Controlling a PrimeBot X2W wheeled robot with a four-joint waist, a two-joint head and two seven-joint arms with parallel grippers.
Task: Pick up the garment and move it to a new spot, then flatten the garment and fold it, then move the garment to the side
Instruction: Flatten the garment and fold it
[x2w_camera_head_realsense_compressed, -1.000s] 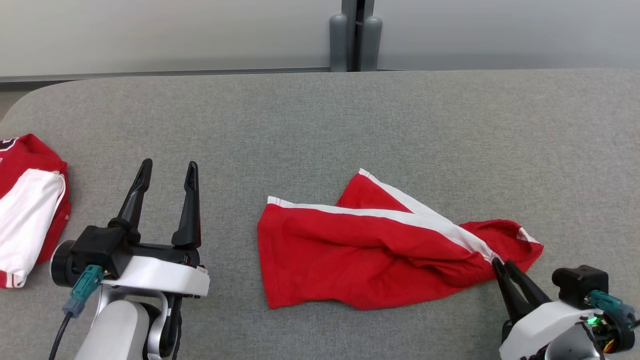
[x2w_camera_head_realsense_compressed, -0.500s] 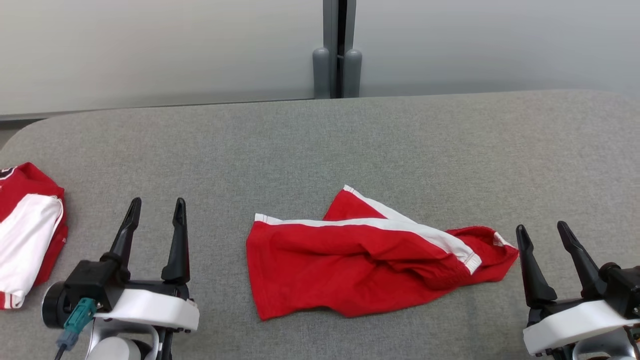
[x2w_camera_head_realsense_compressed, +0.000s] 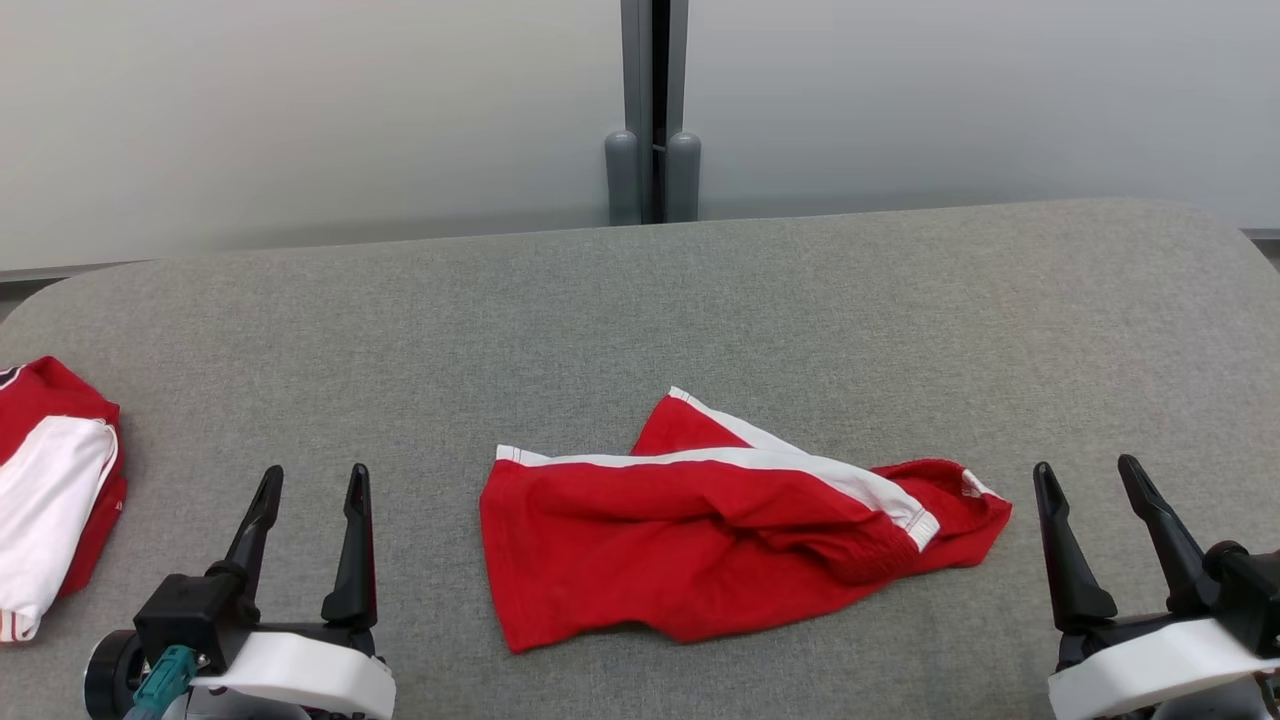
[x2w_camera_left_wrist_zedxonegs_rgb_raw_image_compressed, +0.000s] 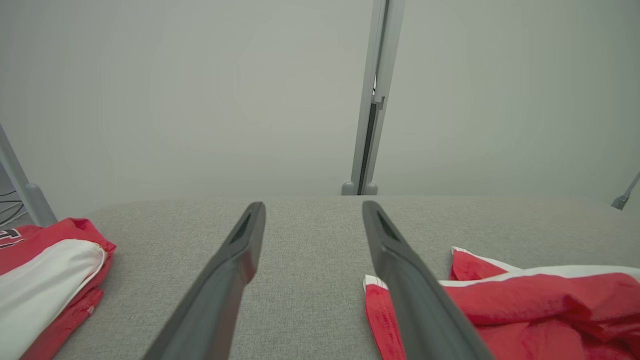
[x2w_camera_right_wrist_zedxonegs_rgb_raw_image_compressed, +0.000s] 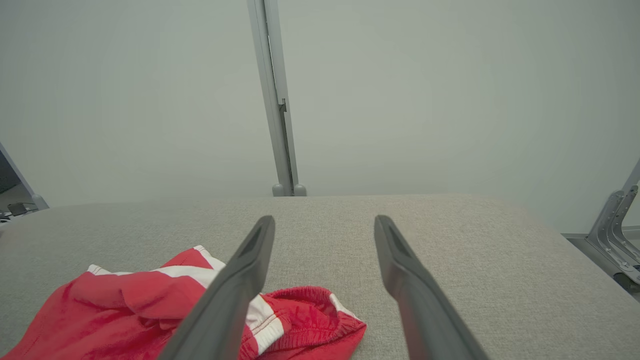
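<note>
Grippers: left gripper (x2w_camera_head_realsense_compressed: 315, 470) and right gripper (x2w_camera_head_realsense_compressed: 1085, 464) are seen at the front edge of the worktop (x2w_camera_head_realsense_compressed: 640, 320), fingers pointing at the far edge. Both sets of jaws are spread wide and nothing is held.
Clearance: no cloth is touched. The right gripper is near the garment's end; the left is well apart from it.
Garment: the red garment (x2w_camera_head_realsense_compressed: 720, 540) with a white stripe lies between the grippers, near the front edge, about mid-worktop. It is bunched and partly doubled over itself.
Beyond: a second red-and-white piece (x2w_camera_head_realsense_compressed: 50, 500) is noted at the left edge.
Progress: whether the relocation is done cannot be told, though it is judged likely, since the garment is let go. Flattening, folding and the move aside are left.
Views: the gathered waistband (x2w_camera_right_wrist_zedxonegs_rgb_raw_image_compressed: 320, 310) and a metal bracket (x2w_camera_right_wrist_zedxonegs_rgb_raw_image_compressed: 617, 220) off the right edge are shown by the right wrist view. The garment's hem corner (x2w_camera_left_wrist_zedxonegs_rgb_raw_image_compressed: 372, 282) is shown close by the left wrist view. The full outline is given by the head view.
</note>
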